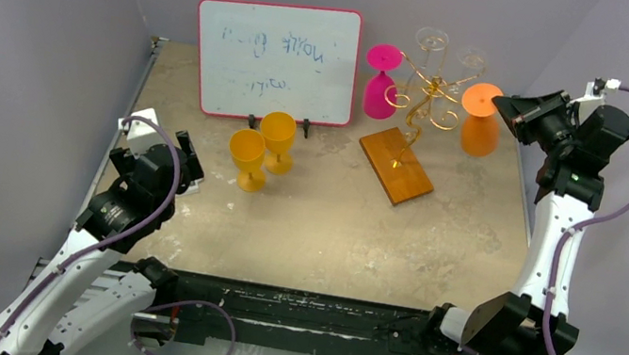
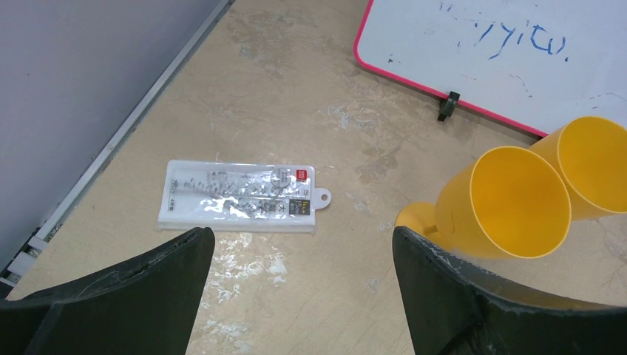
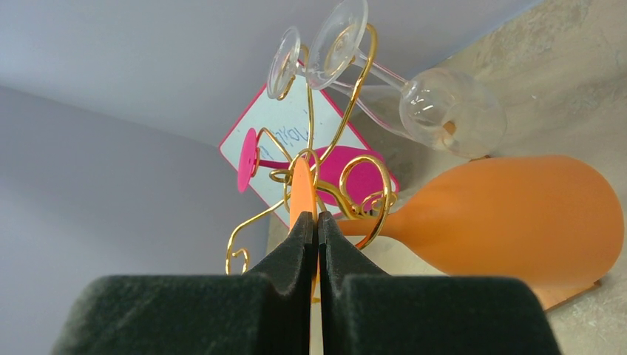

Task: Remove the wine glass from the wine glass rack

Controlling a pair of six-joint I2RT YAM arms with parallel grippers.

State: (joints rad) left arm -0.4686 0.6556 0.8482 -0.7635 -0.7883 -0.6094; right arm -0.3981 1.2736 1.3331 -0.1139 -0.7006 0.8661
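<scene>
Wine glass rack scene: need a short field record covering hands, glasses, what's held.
rack: gold wire wine glass rack on a wooden base
right hand: shut on the foot disc of the inverted orange plastic wine glass, at the rack's right arm
on rack: pink plastic wine glass on the left, clear wine glasses at the top
off rack: two yellow plastic goblets upright on the tan table
left hand: open, empty, above a clear plastic packet
</scene>
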